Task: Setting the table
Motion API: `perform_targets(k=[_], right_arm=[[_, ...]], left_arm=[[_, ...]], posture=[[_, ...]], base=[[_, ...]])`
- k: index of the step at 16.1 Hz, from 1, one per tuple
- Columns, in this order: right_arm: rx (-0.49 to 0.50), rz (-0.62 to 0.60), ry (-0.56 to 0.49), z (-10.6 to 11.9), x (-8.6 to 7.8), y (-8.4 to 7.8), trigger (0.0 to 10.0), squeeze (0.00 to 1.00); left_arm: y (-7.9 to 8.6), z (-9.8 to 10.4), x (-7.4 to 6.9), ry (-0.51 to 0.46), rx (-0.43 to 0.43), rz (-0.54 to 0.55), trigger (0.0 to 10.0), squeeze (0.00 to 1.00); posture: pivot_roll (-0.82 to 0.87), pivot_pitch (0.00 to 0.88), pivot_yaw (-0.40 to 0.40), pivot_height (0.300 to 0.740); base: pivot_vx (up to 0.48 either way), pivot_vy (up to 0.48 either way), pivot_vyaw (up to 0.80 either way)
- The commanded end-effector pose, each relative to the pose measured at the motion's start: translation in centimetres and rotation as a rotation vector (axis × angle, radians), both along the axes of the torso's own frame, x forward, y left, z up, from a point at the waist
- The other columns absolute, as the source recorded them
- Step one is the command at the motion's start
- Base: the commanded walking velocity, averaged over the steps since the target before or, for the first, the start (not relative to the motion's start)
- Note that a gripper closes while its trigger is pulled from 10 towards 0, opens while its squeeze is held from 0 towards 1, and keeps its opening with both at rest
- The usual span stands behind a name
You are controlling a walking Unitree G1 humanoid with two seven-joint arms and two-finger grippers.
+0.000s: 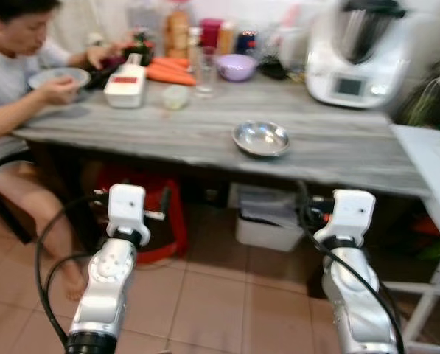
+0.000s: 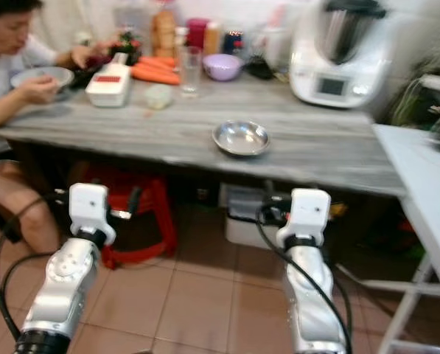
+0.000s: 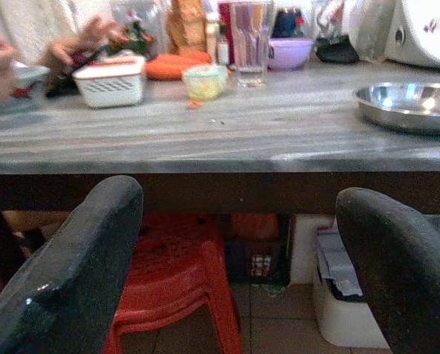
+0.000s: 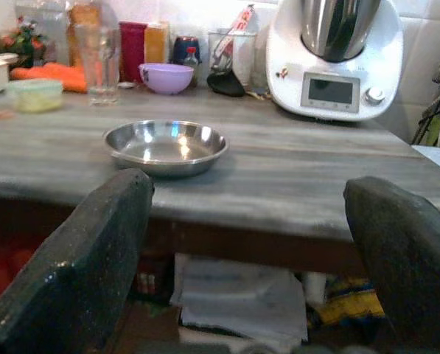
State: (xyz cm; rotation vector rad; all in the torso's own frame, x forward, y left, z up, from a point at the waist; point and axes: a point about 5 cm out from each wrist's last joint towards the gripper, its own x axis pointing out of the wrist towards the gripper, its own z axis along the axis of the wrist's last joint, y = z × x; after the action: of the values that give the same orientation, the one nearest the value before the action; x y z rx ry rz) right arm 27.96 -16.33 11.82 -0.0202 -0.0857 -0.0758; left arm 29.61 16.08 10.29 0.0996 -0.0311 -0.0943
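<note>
Nearest the camera, both silver arms reach forward in front of the table edge. The left end effector (image 3: 238, 265) has its two black fingers spread wide and grips nothing; behind it, under the table, stands a red plastic stool (image 3: 179, 284). The right end effector (image 4: 249, 258) is likewise released, fingers well apart and empty, with a white bin (image 1: 267, 225) on the tiled floor beyond it.

Ahead of both and slightly lower lies the grey wood-grain table (image 1: 205, 136). The shallow round stainless-steel bowl (image 1: 261, 139) sits near the table's front edge, upright and empty, ahead of the right end effector and lower than it, apart from either end effector.

Farther back stand a small pale lidded container (image 1: 175, 96), a white box with a red label (image 1: 125, 85), a clear drinking glass (image 1: 205, 70), orange carrots (image 1: 171, 72) and a lilac bowl (image 1: 236, 67). A white kitchen machine (image 1: 356, 63) occupies the far right. At the far left a seated person (image 1: 17, 66) holds a bowl (image 1: 57, 77).
</note>
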Motion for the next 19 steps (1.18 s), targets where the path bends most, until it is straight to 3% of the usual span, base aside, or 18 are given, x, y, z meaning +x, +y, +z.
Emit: perform_targets(k=[1,8,19], right_arm=[[-0.006,-0.012,-0.005,0.20,0.24,-0.37,10.0,0.00],[-0.010,-0.014,-0.016,0.46,0.57,-0.40,10.0,0.00],[-0.015,-0.010,-0.012,0.41,0.72,-0.18,10.0,0.00]], left_arm=[[-0.35,-0.27,-0.10,0.011,0.000,-0.008,10.0,0.00],[-0.91,0.08,-0.01,-0.013,0.001,-0.078,10.0,0.00],[-1.15,-0.09,0.00,0.002,-0.025,-0.092,10.0,0.00]], posture=[[0.00,0.000,-0.022,0.740],[0.00,0.000,-0.019,0.740],[-0.01,0.000,-0.017,0.740]], base=[[-0.319,0.000,0.00],[-0.041,0.000,0.00],[0.000,-0.361,0.00]])
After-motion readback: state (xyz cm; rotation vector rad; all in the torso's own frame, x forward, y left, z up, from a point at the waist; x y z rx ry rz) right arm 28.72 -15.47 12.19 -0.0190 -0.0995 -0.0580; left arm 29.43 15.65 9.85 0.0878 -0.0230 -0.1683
